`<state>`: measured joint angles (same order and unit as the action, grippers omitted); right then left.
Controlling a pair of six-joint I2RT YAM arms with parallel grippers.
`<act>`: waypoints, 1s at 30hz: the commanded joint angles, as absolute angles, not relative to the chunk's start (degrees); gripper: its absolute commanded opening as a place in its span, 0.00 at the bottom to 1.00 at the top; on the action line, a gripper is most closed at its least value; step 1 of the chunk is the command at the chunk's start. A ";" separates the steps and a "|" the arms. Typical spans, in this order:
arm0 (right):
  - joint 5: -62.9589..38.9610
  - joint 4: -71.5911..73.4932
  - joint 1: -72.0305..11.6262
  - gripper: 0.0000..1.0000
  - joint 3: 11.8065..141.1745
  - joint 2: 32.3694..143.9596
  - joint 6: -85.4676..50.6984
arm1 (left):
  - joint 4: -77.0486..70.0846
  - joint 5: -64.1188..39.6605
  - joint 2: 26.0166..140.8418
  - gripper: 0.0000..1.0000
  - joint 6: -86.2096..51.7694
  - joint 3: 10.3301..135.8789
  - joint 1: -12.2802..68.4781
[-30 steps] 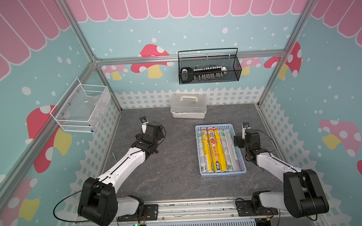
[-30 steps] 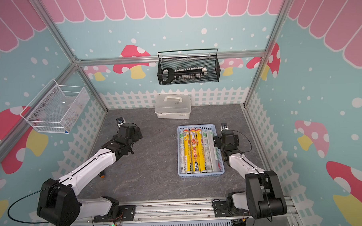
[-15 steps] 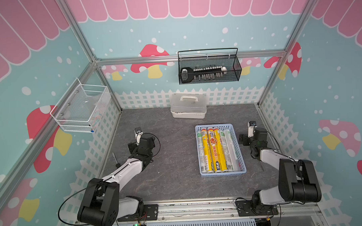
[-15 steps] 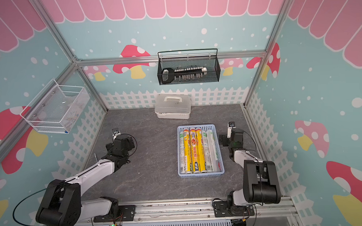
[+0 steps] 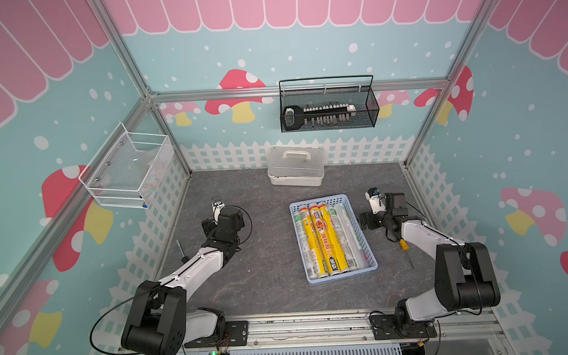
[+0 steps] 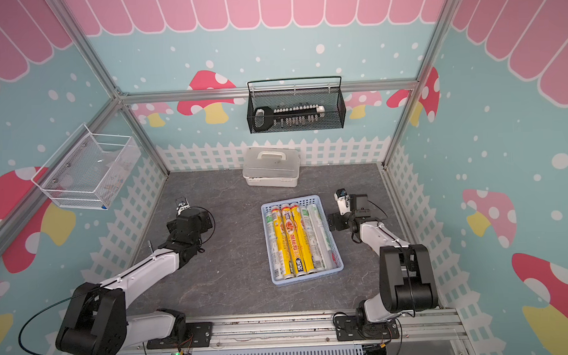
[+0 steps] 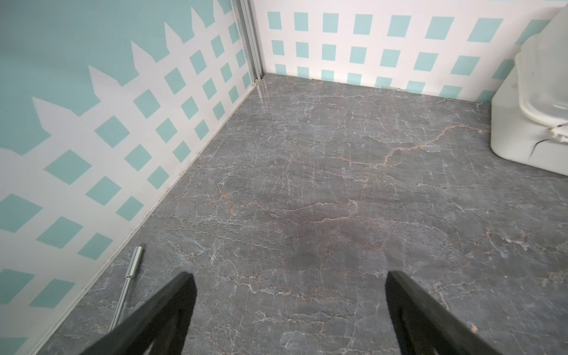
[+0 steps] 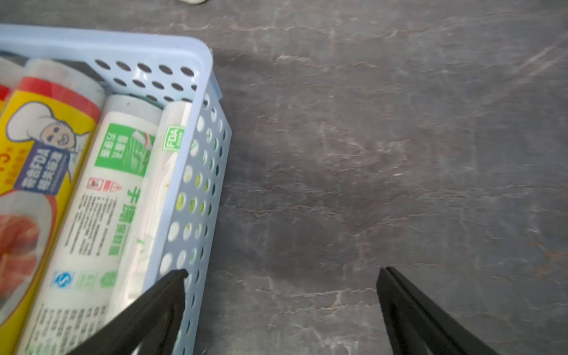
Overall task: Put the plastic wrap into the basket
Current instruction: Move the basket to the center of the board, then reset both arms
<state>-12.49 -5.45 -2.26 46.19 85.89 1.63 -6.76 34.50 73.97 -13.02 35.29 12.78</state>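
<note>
Both spread, empty: left claw (image 7: 289,275), right claw (image 8: 282,270); right wrist view crops plastic wrap (image 8: 101,190) in basket (image 8: 101,40).

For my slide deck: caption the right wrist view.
Open right hand above the grey tabletop, beside the light-blue basket with plastic wrap rolls lying inside.

We count plastic wrap (image 5: 325,238) rolls showing: six; three yellow, three white-and-green. Baskets, three: one blue basket (image 5: 343,275), one black wire basket (image 5: 329,124), one white wire basket (image 5: 114,190). One lidded box (image 5: 295,171). Loose tools, two: metal rod (image 7: 132,270), screwdriver (image 5: 403,244).
</note>
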 commanded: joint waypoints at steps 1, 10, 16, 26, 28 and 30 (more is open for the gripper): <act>-14.90 -13.23 -3.60 0.99 47.25 85.00 2.46 | -6.65 32.20 72.51 0.99 -11.78 36.38 12.39; 3.97 20.12 -2.92 1.00 32.98 80.22 2.23 | -17.28 25.26 74.17 0.99 -5.08 32.09 12.48; -0.31 31.07 0.44 1.00 31.60 85.87 0.99 | -31.13 21.95 81.60 0.99 1.49 29.24 12.39; 0.00 58.63 -1.03 0.99 18.47 88.32 3.23 | -44.32 13.14 86.35 0.99 -3.01 24.85 3.25; 1.18 52.07 -1.60 1.00 19.23 85.48 3.52 | -52.22 13.02 88.36 0.99 -3.82 21.86 2.02; 5.85 53.71 -2.36 1.00 20.28 87.59 2.63 | -48.59 13.64 87.29 0.99 -4.51 22.89 2.01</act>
<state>0.99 47.64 -1.43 18.92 86.52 2.57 -44.31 16.62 87.02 -2.24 23.55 2.00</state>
